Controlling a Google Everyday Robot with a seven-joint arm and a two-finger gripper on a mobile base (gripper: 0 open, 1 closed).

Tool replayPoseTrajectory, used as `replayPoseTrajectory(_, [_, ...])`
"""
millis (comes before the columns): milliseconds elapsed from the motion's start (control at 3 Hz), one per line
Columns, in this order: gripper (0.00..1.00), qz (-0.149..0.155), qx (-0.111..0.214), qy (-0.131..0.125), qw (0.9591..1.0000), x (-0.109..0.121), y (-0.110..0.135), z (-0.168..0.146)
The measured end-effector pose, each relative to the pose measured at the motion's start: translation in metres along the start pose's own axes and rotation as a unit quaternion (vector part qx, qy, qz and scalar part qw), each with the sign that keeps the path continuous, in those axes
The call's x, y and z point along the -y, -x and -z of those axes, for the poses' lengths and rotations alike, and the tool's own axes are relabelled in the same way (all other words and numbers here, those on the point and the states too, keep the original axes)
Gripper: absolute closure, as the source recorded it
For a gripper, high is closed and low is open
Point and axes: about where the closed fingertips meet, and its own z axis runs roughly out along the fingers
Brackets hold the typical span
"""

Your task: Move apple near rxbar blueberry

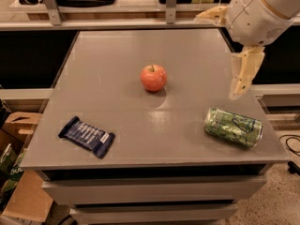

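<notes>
The red-orange apple [153, 78] stands near the middle of the grey table [112, 55]. The dark navy rxbar blueberry [86, 136] lies flat near the front left corner, well apart from the apple. My gripper [215, 56] hangs above the table's right side, right of the apple and above the green can. Its cream fingers [243, 74] are spread apart and hold nothing.
A green patterned drink can [233, 127] lies on its side near the front right corner. A shelf with metal posts [171, 3] runs along the far edge. Cardboard boxes [18, 125] sit on the floor at the left.
</notes>
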Motion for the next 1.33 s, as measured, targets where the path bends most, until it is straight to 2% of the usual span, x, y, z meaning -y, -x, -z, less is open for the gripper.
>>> replayPoseTrajectory(333, [0.0,0.079,0.006,0.005,0.9968,0.012,0.007,-0.014])
replayPoseTrajectory(667, [0.0,0.139,0.003,0.002,0.9903,0.027,0.016,-0.024])
replayPoseTrajectory(1000, [0.0,0.192,-0.001,0.002,0.9814,0.038,0.027,-0.033])
replayPoseTrajectory(1333, [0.0,0.23,0.0,0.011,0.9732,0.046,0.036,-0.043])
